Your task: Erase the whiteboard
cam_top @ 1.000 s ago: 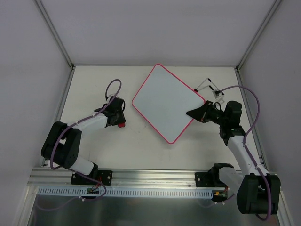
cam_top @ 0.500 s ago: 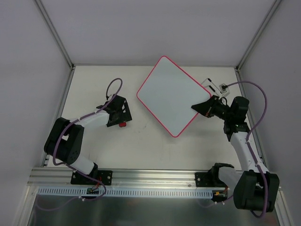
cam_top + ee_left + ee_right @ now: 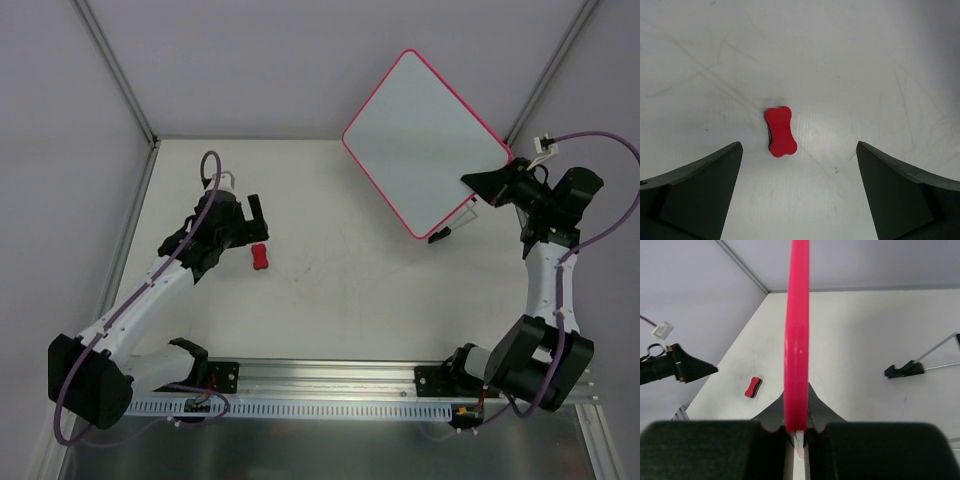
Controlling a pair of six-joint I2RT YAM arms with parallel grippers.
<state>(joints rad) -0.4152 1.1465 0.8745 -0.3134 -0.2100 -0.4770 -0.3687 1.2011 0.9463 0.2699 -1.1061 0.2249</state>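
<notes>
The whiteboard, white with a pink-red frame, is lifted off the table at the upper right, and its face shows no writing. My right gripper is shut on the board's lower right edge. In the right wrist view the pink frame runs edge-on straight up from the right gripper. The small red bone-shaped eraser lies flat on the table. My left gripper hovers just left of it, open and holding nothing. In the left wrist view the eraser lies ahead of the left gripper, nearer its left finger.
A thin wire stand with black feet rests on the table under the board's lower corner; it shows in the right wrist view too. Grey walls and metal posts close in the table on three sides. The arm bases sit on a rail at the near edge.
The left gripper opened, let go of the eraser and drew back from it. The right gripper raised the whiteboard off the table, up and to the right.
</notes>
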